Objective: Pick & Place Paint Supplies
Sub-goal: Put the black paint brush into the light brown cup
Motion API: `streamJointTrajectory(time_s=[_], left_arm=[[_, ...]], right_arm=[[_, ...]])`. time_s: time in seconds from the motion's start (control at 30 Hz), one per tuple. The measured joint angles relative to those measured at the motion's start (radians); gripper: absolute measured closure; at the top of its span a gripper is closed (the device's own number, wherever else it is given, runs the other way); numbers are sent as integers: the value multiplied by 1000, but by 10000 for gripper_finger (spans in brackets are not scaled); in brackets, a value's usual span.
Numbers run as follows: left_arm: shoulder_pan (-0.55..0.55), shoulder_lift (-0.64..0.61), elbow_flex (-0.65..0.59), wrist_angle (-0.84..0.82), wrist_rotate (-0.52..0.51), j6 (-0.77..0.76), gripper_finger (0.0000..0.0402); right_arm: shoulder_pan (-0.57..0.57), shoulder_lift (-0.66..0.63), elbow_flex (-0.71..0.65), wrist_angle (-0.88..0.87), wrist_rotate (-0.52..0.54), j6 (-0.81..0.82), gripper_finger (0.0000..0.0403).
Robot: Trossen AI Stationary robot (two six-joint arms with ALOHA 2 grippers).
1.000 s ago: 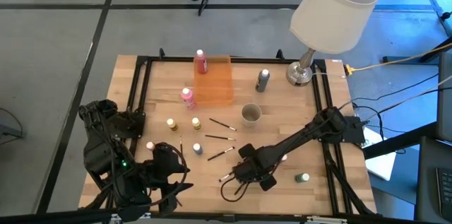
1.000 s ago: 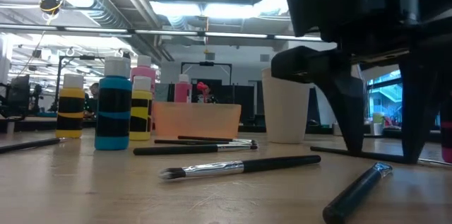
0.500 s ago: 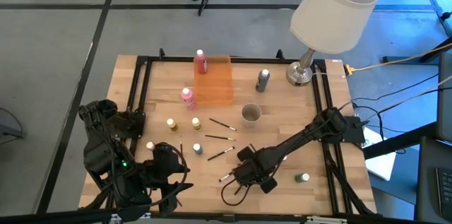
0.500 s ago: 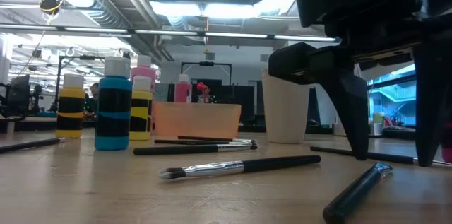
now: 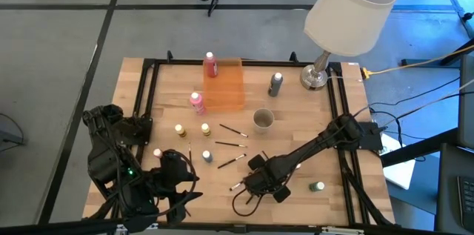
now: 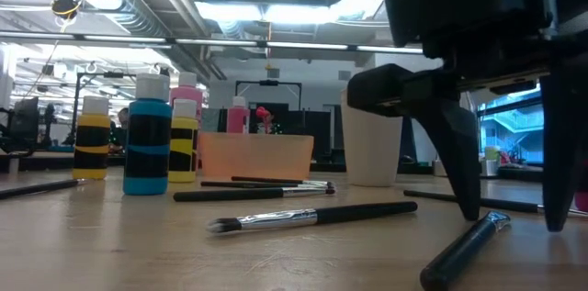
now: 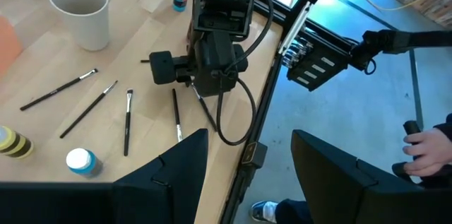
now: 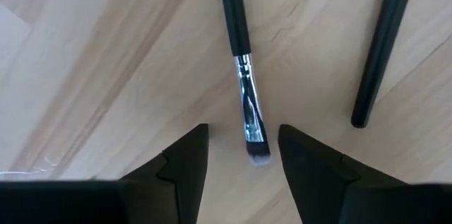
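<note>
With the right gripper held spread low over the table, fingers either side of the paintbrush bristle end, a slip is risked if closed on the tip vs. the handle; left gripper is parked open.

Right arm stretched diagonally from the right edge of the table toward the front centre, wrist bent down; right pincer low over the table, fingers parted, pointing downward, holding nothing. Left arm folded at the front left corner; left pincer raised, fingers apart, empty.
</note>
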Motion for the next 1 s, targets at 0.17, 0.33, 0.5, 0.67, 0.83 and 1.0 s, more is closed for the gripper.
streamJointTrajectory(time_s=[0.17,0.33,0.5,0.67,0.83,1.0], left_arm=[[0,1,0,0,0,-3,201],[0,11,0,0,-3,-2,201],[0,13,0,0,3,-8,201],[0,14,0,0,5,-10,201],[0,14,0,0,7,-10,201],[0,14,0,0,7,-8,201]], right_arm=[[0,11,1,-5,0,0,224],[-4,12,1,-8,0,1,225],[-4,13,1,-15,2,19,241],[-5,14,1,-15,3,23,266],[-5,14,0,-17,4,24,284],[-5,14,-1,-21,4,26,290]])
